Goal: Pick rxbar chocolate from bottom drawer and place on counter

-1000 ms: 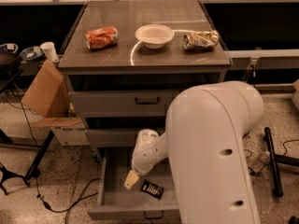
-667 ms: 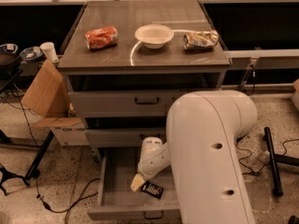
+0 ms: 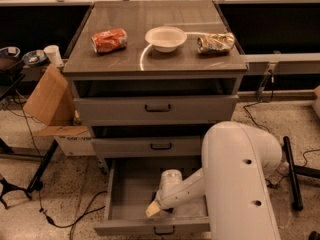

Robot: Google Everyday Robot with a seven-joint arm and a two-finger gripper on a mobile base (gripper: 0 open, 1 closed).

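- A cardboard box [image 3: 47, 101] leaned against the left side of the cabinet, with a white cup [image 3: 52, 55] on the surface behind it.
- The bench [image 3: 150, 14] carried three items in a row: an orange can [image 3: 109, 40] at left, a white bowl [image 3: 166, 38] in the middle and a gold-silver snack bag [image 3: 215, 42] at right, each apart from the next.
- The two upper drawers were shut. The bottom drawer [image 3: 131, 191] stood pulled out, its left half bare.
- The gripper [image 3: 154, 210] was inside the bottom drawer, low over the floor near the front wall. Whether it was open or closed could not be told.
- The rxbar chocolate could not be made out with certainty. Only a dark patch [image 3: 168, 210] showed on the drawer floor, touching the gripper's right side.
- The white arm [image 3: 240, 184] filled the lower right and covered the drawer's right end.
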